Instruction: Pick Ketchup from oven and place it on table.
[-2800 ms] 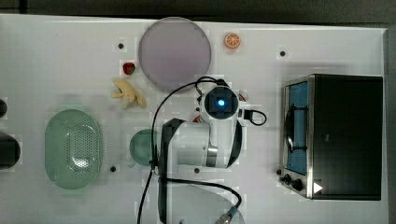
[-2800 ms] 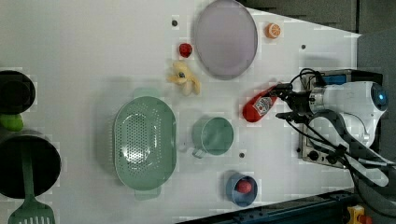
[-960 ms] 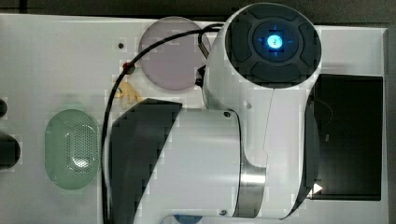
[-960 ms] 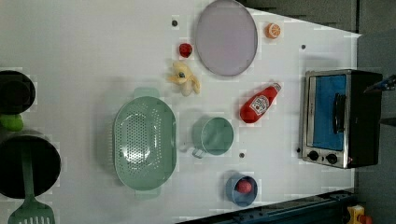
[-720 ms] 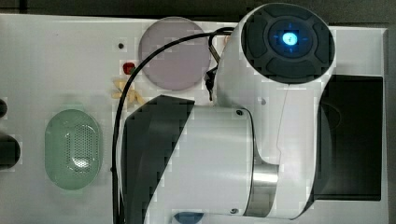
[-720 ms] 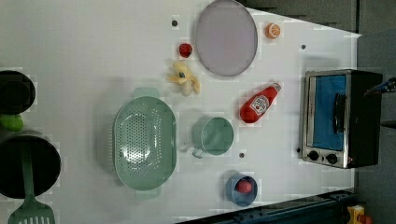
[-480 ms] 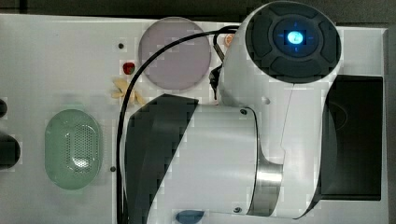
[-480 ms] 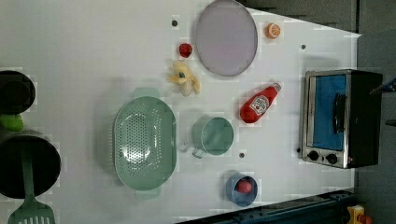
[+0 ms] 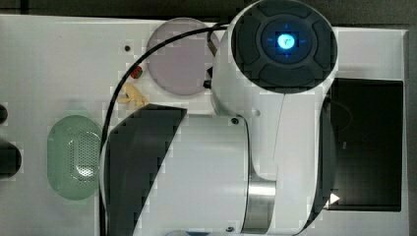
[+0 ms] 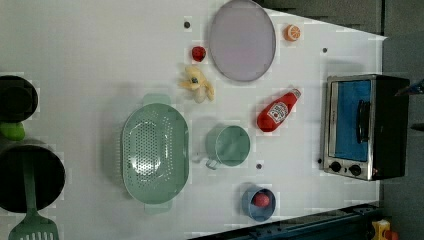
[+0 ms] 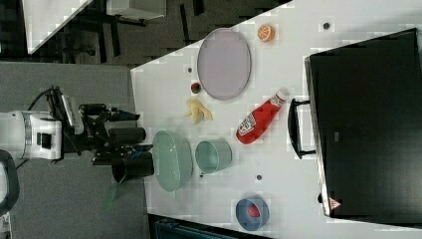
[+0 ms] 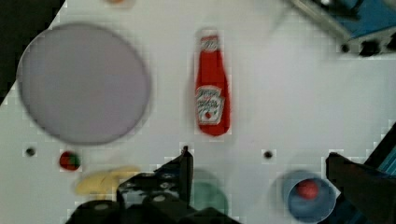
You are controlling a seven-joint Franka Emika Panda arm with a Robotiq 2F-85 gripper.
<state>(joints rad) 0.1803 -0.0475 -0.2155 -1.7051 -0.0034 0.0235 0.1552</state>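
Ketchup (image 12: 212,86) already lies flat on the table (image 10: 100,60), well clear of the gripper (image 12: 261,172) fingers (image 12: 184,163), which stand wide open and empty, raised above it. Oven (image 10: 362,127) is shut, just beside the bottle. Best move: stay retracted, don't nudge it. Versus 2.8 s back, the arm has lifted off the bottle; the bottle hasn't moved.

Ketchup (image 10: 276,112) lies flat on table (image 10: 100,60), bare white surface all round it. Nearest obstacles: oven (image 10: 362,127) along one short table edge, lilac plate (image 10: 242,39) toward far long edge, green cup (image 10: 229,145) just beside bottle base. Colander (image 10: 155,152) and blue bowl (image 10: 259,202) stand farther off. Only a narrow strip of bare tabletop beyond colander toward opposite short edge.
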